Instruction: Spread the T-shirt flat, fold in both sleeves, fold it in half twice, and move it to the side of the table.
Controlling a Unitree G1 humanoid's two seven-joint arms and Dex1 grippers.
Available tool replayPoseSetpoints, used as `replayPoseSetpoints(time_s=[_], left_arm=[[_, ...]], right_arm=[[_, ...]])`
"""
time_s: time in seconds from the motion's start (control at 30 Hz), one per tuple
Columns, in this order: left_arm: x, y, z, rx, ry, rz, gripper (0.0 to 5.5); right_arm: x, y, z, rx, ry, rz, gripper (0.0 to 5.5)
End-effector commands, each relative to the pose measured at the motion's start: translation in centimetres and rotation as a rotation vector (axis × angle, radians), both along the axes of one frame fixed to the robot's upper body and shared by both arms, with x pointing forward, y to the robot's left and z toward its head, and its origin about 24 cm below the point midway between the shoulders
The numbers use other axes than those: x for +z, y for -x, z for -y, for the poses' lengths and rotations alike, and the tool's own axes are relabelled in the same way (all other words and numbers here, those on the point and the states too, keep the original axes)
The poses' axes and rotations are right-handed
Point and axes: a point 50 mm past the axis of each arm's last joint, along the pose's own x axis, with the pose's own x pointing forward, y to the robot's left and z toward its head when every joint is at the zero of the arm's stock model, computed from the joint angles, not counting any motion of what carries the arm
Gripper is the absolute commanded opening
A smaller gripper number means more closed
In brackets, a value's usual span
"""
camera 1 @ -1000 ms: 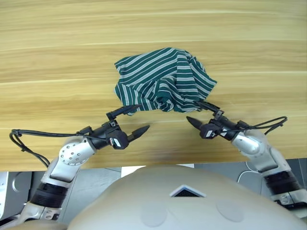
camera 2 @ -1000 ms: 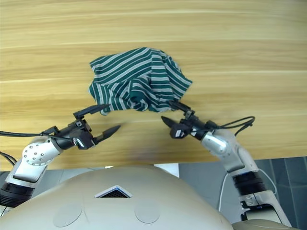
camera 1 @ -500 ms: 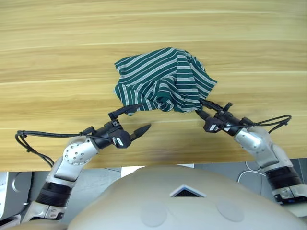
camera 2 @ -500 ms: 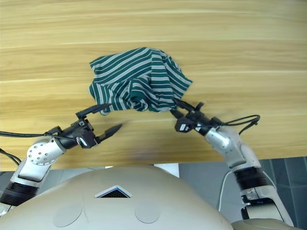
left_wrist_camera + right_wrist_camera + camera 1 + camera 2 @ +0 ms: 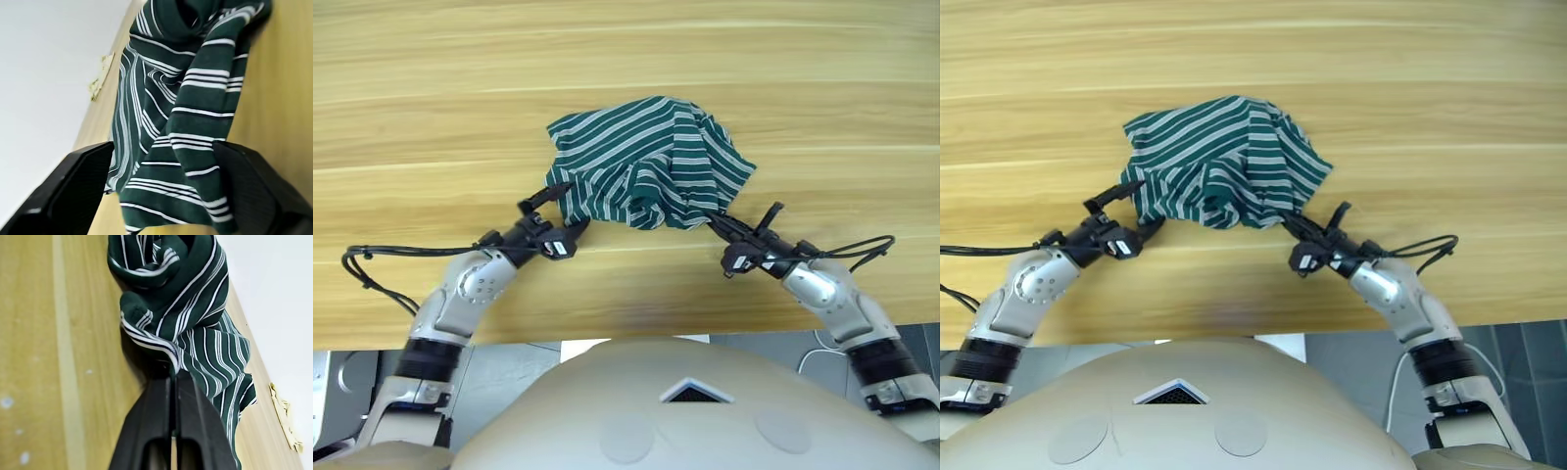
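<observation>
1. Light wooden table (image 5: 421, 108) with a long grain. It runs across the whole width and bears all the items below.

2. Black cable (image 5: 367, 269), looped. It lies at the far left, trailing from the left forearm over the near table edge.

3. Left gripper (image 5: 558, 211), black, two-fingered. It is low over the table at the near left corner of item 4. The jaws stand wide apart. In the left wrist view the two fingers (image 5: 73, 188) flank the striped cloth, one on each side, with a hanging fold between them and neither finger pressed onto it.

4. Dark green T-shirt with thin white stripes (image 5: 646, 162), soft knit. It lies crumpled in one bunched heap at the middle of the table, not spread, with no sleeve laid out. Its near edge lies between the two grippers.

5. Right gripper (image 5: 717, 223), black, two-fingered. It is at the near right corner of item 4. The jaws are drawn together to a hairline gap. In the right wrist view the fingertips (image 5: 172, 382) touch a rolled fold of the hem. Whether cloth is nipped between them cannot be told.

6. Black cable (image 5: 862, 250), looped. It lies at the right, beside the right forearm.
</observation>
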Motion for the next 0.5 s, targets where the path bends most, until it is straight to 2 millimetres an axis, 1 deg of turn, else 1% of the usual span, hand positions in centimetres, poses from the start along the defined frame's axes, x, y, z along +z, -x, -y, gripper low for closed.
replayPoseSetpoints(time_s=[0.03, 0.1, 0.2, 0.27, 0.37, 0.5], left_arm=[[-1.3, 1.4, -0.3, -0.064, -0.080, -0.101, 3.75], [-1.4, 1.1, -1.0, -0.043, -0.115, -0.094, 3.75], [-1.3, 0.3, -3.0, 0.053, -0.183, -0.054, 3.75], [-1.0, 0.3, -3.8, 0.086, -0.204, -0.037, 3.75], [-0.4, 0.5, -4.8, 0.122, -0.222, -0.009, 3.75], [0.5, 0.4, -5.1, 0.139, -0.210, 0.037, 3.75]], right_arm=[[-0.2, -0.1, 0.1, -0.005, 0.023, -0.001, 0.03], [-0.2, -0.2, 0.0, -0.008, 0.017, 0.005, 0.03], [-0.3, -0.1, 0.0, -0.014, 0.014, 0.006, 0.03], [-0.3, -0.2, 0.2, -0.023, 0.016, 0.010, 0.03], [-0.3, -0.2, 0.3, -0.032, 0.018, 0.015, 0.03], [-0.4, -0.3, 0.4, -0.039, 0.016, 0.017, 0.03]])
